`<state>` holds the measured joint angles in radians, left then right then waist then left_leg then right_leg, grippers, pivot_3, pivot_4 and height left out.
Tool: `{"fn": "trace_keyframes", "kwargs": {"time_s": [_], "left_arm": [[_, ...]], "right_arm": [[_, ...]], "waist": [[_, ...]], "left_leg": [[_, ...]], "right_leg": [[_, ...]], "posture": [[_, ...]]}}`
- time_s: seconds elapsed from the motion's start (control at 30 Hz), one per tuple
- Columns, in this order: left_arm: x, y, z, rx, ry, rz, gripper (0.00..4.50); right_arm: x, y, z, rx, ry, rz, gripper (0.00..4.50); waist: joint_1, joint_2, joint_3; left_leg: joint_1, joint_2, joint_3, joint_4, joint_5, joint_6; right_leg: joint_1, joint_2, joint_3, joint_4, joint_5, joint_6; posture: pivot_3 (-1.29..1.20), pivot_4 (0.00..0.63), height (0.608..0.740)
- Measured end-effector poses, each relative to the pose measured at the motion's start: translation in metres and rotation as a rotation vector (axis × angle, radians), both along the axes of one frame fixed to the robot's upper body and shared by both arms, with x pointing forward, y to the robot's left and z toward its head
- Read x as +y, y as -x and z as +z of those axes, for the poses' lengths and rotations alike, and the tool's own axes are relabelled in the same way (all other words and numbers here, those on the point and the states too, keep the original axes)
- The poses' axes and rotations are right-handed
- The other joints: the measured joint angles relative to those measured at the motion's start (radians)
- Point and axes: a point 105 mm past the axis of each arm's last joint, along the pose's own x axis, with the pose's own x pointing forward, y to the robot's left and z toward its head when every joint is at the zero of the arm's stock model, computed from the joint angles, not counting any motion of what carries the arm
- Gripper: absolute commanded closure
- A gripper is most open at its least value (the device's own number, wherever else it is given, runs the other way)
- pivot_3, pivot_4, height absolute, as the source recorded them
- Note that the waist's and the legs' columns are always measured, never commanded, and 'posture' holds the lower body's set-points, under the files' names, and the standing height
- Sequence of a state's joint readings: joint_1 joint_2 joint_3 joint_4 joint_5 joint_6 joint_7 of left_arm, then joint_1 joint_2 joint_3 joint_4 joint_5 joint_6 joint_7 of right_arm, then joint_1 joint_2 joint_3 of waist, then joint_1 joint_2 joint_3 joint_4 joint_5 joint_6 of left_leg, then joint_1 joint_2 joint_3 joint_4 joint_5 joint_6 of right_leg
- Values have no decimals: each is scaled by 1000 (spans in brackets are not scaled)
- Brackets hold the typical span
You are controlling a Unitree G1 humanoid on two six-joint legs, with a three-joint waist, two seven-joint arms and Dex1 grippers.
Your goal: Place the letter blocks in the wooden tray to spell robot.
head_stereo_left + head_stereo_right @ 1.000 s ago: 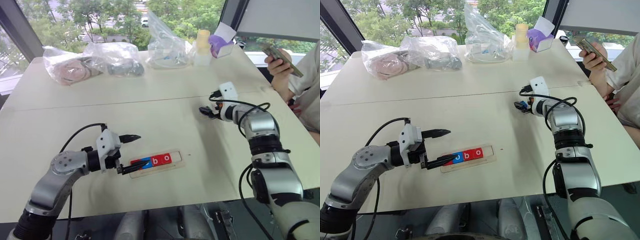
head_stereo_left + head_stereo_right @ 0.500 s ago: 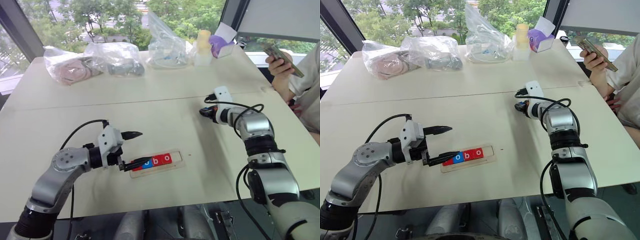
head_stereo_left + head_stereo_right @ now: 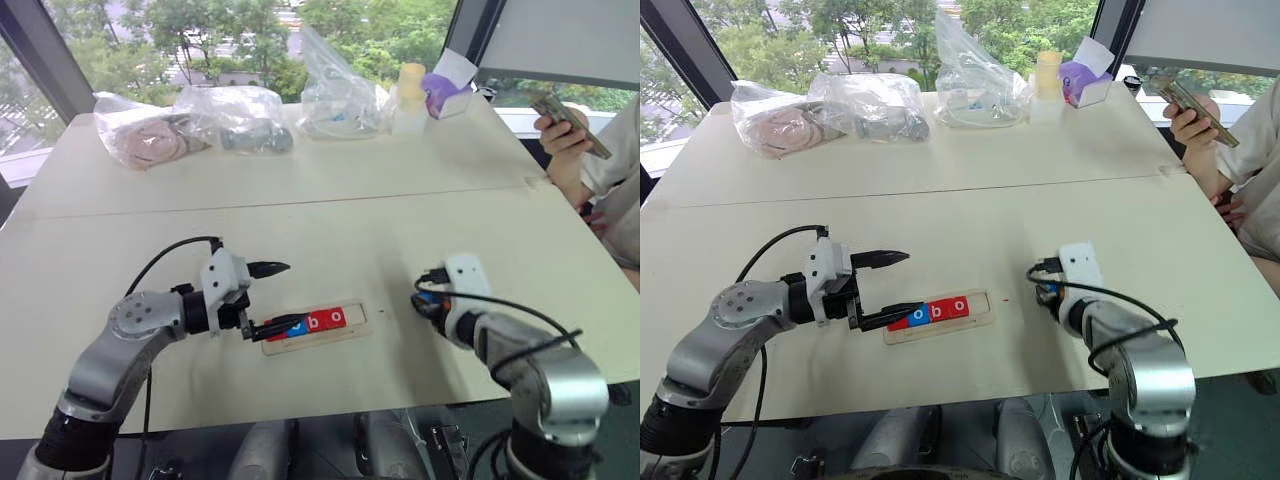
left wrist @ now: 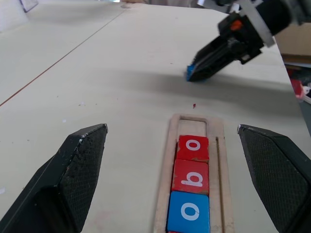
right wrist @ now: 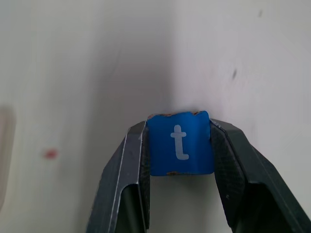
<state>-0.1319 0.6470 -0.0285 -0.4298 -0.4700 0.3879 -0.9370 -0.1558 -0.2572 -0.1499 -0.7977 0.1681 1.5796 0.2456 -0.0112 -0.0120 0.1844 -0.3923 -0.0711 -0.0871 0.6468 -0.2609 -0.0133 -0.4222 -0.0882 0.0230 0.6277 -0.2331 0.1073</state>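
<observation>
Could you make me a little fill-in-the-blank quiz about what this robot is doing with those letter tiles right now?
1. The right gripper is shut on a blue tile bearing the letter ____.
2. In the wooden tray, the tile nearest the free slot is coloured ____.
3. The left gripper, beside the tray's filled end, has its fingers ____.
4. At the table's far right, a person's hand holds a ____.

Missing words: t; red; open; phone

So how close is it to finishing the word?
Nearly there. The wooden tray already holds a row of blocks; blue o, red b and red o are readable, and the left end is hidden. The right gripper is shut on the blue t block. Left to do: setting it in the tray's empty end slot.
</observation>
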Motion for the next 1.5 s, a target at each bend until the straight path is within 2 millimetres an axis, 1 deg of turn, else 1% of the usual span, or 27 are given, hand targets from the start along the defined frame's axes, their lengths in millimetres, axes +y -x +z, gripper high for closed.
{"fn": "trace_keyframes", "kwargs": {"time_s": [0.07,0.13,0.2,0.23,0.33,0.37,0.4,0.5,0.57,0.63,0.67,0.73,0.77,0.83,0.87,0.93,1.03,1.07,1.1,1.2,1.23,1.27,1.4,1.5], "left_arm": [[-1,-1,1,-1,1,-7,0],[-2,-2,0,2,2,-11,0],[-3,-3,0,4,2,-16,0],[-4,-3,0,3,2,-18,0],[-3,-4,0,4,2,-16,0],[-3,-4,0,4,2,-14,0],[-4,-4,0,3,3,-13,0],[-3,-4,0,2,6,-7,0],[-3,-4,-2,7,6,-1,0],[-1,-2,-5,19,4,5,0],[0,-1,-7,26,3,7,0],[1,0,-8,30,-3,10,0],[1,0,-8,29,-3,10,0],[2,1,-8,27,-3,12,0],[7,7,-10,35,-20,15,0],[11,11,-13,49,-28,18,0],[13,13,-13,57,-26,17,0],[13,13,-13,55,-25,17,0],[14,12,-12,53,-25,19,0],[15,12,-11,45,-24,20,0],[15,12,-11,45,-24,19,0],[14,12,-11,44,-24,18,0],[15,13,-10,36,-23,7,0],[15,13,-11,39,-23,2,0]], "right_arm": [[0,2,0,2,-1,-1,2276],[2,2,0,8,-9,8,1446],[6,2,2,9,-20,34,241],[7,1,3,14,-8,66,25],[0,-2,7,38,61,140,25],[-4,-5,11,48,92,194,25],[-8,-9,18,45,129,258,25],[-24,-24,45,-9,198,453,25],[-27,-27,50,-28,240,573,25],[-34,-27,40,12,289,706,25],[-36,-27,36,27,296,755,25],[-39,-24,26,43,309,909,25],[-39,-24,25,44,309,918,25],[-34,-22,24,30,315,997,25],[-36,-28,21,-3,350,1082,25],[-42,-30,11,8,359,1109,25],[-38,-33,11,-24,377,1165,25],[-39,-34,11,-29,385,1177,557],[-39,-34,9,-33,383,1189,886],[-34,-33,7,-52,375,1223,2351],[-33,-32,6,-56,371,1230,2909],[-32,-32,6,-63,371,1237,3346],[-30,-33,7,-73,369,1235,3394],[-9,-32,10,-106,296,1233,3394]], "waist": [[0,0,0],[0,0,0],[0,0,0],[-1,0,0],[1,0,1],[0,0,1],[-1,1,2],[-2,0,3],[-2,-1,3],[-1,-1,3],[-2,0,3],[-2,0,3],[-2,0,3],[1,0,3],[-5,-1,3],[-1,0,3],[1,0,3],[2,0,3],[2,0,3],[0,0,3],[-2,0,3],[-3,0,3],[-1,0,3],[-2,1,4]], "left_leg": [[0,0,0,0,0,0],[0,0,0,0,0,0],[0,0,0,0,0,0],[0,0,0,0,0,0],[0,0,0,1,0,0],[0,0,1,1,0,0],[0,0,2,1,0,0],[0,0,2,-1,0,0],[0,1,1,-1,-1,2],[0,1,2,-1,-1,3],[-1,1,2,-1,-1,3],[-1,0,3,-1,-1,3],[-1,0,3,-1,-1,3],[-1,0,2,0,-1,3],[0,1,2,-1,-1,2],[0,1,2,-1,-1,2],[-1,1,2,0,-1,2],[-1,1,2,0,-1,2],[0,1,2,0,-1,2],[0,1,2,0,-1,2],[0,1,2,0,-1,2],[1,1,2,0,-1,2],[1,1,1,0,-1,2],[0,1,1,0,-1,2]], "right_leg": [[0,0,0,0,0,0],[0,0,0,0,0,1],[0,0,0,0,1,2],[0,0,0,0,1,2],[0,0,0,0,0,0],[0,0,0,0,0,0],[0,0,0,-1,0,0],[1,0,-1,-2,0,3],[2,1,-2,-3,0,6],[1,0,-1,-3,0,7],[1,0,-1,-4,0,7],[2,0,0,-6,0,7],[2,0,0,-6,0,7],[2,-1,0,-6,0,6],[3,0,0,-8,1,5],[3,-1,0,-8,1,5],[3,-1,0,-8,1,4],[3,-1,0,-8,1,4],[4,-1,0,-8,1,4],[4,-1,0,-8,1,4],[4,-1,0,-8,1,4],[4,-1,1,-7,1,3],[4,0,1,-7,0,1],[3,-1,1,-7,1,2]], "posture": [[0,150,740],[0,150,740],[0,150,740],[0,150,740],[0,150,740],[0,150,740],[0,150,740],[0,150,740],[0,150,740],[0,150,740],[0,150,740],[0,150,740],[0,150,740],[0,150,740],[0,150,740],[0,150,740],[0,150,740],[0,150,740],[0,150,740],[0,150,740],[0,150,740],[0,150,740],[0,150,740],[0,150,740]]}}
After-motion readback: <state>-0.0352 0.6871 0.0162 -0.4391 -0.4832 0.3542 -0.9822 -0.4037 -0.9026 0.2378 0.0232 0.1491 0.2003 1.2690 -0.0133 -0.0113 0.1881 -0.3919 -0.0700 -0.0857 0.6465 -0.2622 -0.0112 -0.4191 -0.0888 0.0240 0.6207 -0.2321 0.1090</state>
